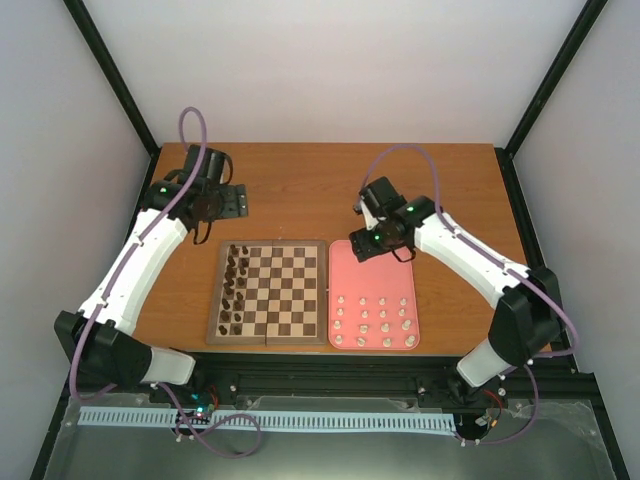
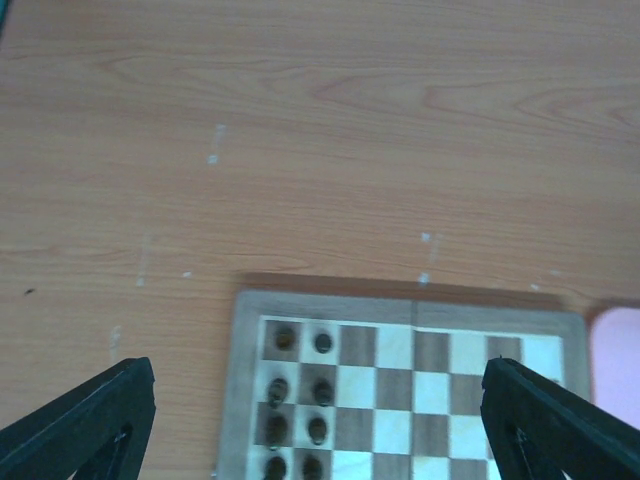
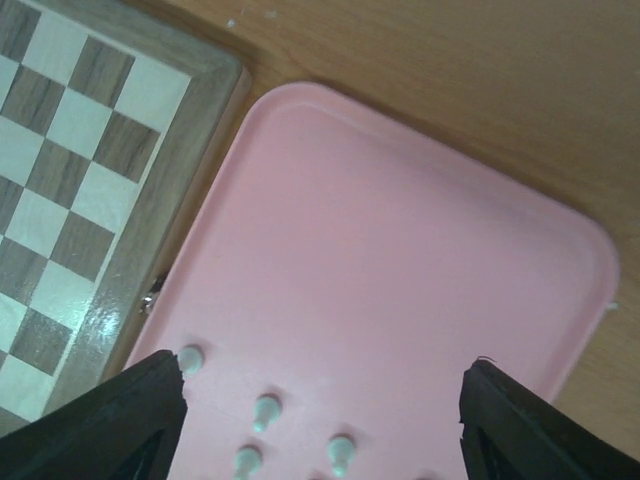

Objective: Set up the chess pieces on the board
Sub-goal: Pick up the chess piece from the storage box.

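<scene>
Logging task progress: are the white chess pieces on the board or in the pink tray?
In the tray: the white pieces all stand there; the board holds only dark pieces.

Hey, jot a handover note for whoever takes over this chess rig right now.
Left gripper: open, empty, beyond the board's far-left corner.
Right gripper: open, empty, over the pink tray's bare far end.
Cream-white chess pieces: all on the tray's near half.
Done: dark brown pieces stand in the board's two left columns.
To do: move every cream-white piece onto the board's right side.
</scene>
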Available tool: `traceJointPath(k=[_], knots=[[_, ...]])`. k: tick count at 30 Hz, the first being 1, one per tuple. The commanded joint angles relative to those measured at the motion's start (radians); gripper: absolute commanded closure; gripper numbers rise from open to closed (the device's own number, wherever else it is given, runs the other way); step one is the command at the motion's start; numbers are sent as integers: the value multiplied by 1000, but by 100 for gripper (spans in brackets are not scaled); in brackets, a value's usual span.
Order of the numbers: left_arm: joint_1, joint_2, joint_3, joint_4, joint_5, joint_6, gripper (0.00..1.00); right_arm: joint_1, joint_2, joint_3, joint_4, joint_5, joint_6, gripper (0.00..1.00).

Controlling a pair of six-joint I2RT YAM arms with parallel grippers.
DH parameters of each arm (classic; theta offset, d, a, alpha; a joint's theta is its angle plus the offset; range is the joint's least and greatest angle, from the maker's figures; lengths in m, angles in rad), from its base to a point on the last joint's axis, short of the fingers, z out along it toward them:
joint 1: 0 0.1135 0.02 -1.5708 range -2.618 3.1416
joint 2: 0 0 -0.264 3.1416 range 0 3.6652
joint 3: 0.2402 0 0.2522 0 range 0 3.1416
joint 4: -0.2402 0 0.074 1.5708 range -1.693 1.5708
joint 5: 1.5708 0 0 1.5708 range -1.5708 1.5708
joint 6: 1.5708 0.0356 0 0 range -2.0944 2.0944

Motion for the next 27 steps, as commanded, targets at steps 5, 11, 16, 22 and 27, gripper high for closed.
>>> traceJointPath(k=[5, 11, 16, 22, 27], knots=[[96, -27, -70, -39, -20, 53, 0, 126, 139, 35, -36, -52, -1, 37], [115, -24, -133, -15, -14, 72, 0, 178, 191, 5, -39, -85, 25, 50], [116, 15, -138, -10, -14, 78, 0, 197, 232, -4, -37, -128, 30, 58], [117, 32, -132, -2, -5, 83, 0, 219, 258, -18, -34, -147, 31, 67], [117, 41, -136, -1, 8, 82, 0, 237, 269, -31, -30, -153, 39, 67]])
